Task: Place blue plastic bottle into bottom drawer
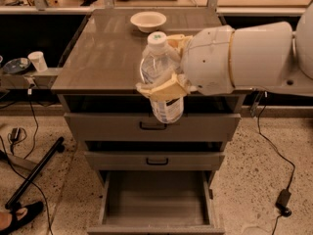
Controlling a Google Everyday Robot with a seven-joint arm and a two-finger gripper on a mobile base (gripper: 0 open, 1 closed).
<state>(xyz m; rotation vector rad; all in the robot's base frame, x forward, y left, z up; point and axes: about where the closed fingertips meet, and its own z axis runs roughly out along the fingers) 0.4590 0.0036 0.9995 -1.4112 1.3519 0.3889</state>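
The blue plastic bottle is a clear bottle with a white cap and a pale label, held upright in the air in front of the cabinet's top edge. My gripper is shut on the bottle's middle, with one tan finger across its front. The big white arm reaches in from the right. The bottom drawer is pulled open at the bottom of the grey cabinet, and its plain grey inside shows nothing in it. The bottle hangs well above that drawer.
A cream bowl stands at the back of the cabinet top. Two upper drawers with dark handles are closed. A paper cup sits on a ledge at left. Cables, a black pole and a power brick lie on the floor.
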